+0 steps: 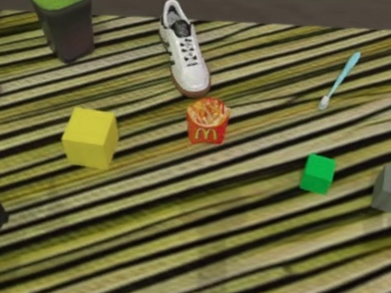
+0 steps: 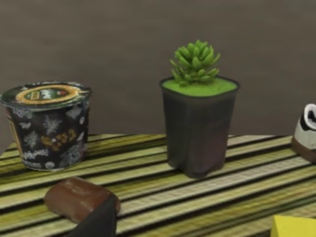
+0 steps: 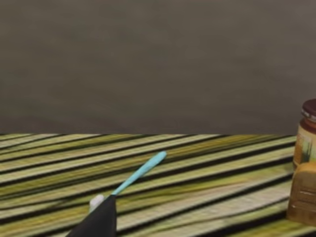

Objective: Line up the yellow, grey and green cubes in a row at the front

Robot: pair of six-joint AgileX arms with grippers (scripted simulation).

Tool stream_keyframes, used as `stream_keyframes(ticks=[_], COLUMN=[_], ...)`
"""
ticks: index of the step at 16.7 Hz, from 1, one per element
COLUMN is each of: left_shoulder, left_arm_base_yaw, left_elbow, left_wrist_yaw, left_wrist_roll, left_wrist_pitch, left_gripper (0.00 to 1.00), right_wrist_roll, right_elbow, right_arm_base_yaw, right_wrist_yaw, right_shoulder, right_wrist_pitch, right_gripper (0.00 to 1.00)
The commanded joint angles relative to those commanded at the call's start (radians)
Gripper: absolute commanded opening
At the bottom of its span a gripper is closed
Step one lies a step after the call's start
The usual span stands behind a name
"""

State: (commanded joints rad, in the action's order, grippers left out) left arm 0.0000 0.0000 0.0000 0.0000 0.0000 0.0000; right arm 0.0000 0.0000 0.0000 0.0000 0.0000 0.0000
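The large yellow cube [image 1: 90, 138] rests left of centre, and one corner of this yellow cube [image 2: 294, 227] shows in the left wrist view. Toward the right sits the small green cube [image 1: 318, 173]. The grey cube [image 1: 390, 189] is cut by the right edge. My left gripper [image 2: 197, 234] is parked at the table's left edge, open and empty, with one dark finger [image 2: 97, 223] showing. My right gripper [image 3: 140, 234] is outside the top view. It is open and empty, and its finger [image 3: 100, 221] points toward the toothbrush [image 3: 139, 174].
A red fries carton [image 1: 207, 121] stands mid-table with a white shoe [image 1: 183, 47] behind it. A dark pot with a green plant [image 1: 62, 18] is at the back left, and a noodle cup [image 2: 47, 126] and a brown block [image 2: 79, 197] are beside it. A jar stands far right.
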Motion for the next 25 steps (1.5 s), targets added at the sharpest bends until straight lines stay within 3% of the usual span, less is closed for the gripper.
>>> stream_keyframes(ticks=[4, 9, 25], left_shoulder=[0.000, 0.000, 0.000], left_arm_base_yaw=[0.000, 0.000, 0.000], left_elbow=[0.000, 0.000, 0.000], left_wrist_yaw=[0.000, 0.000, 0.000], left_wrist_roll=[0.000, 0.000, 0.000], left_wrist_pitch=[0.000, 0.000, 0.000], left_gripper=[1.00, 1.00, 1.00], right_wrist_roll=[-0.017, -0.147, -0.795], right_elbow=[0.030, 0.264, 1.419], right_arm_base_yaw=[0.005, 0.053, 0.306], right_wrist_yaw=[0.002, 0.003, 0.004], right_shoulder=[0.030, 0.291, 1.832], right_wrist_pitch=[-0.021, -0.176, -0.971], right_gripper=[1.00, 1.00, 1.00])
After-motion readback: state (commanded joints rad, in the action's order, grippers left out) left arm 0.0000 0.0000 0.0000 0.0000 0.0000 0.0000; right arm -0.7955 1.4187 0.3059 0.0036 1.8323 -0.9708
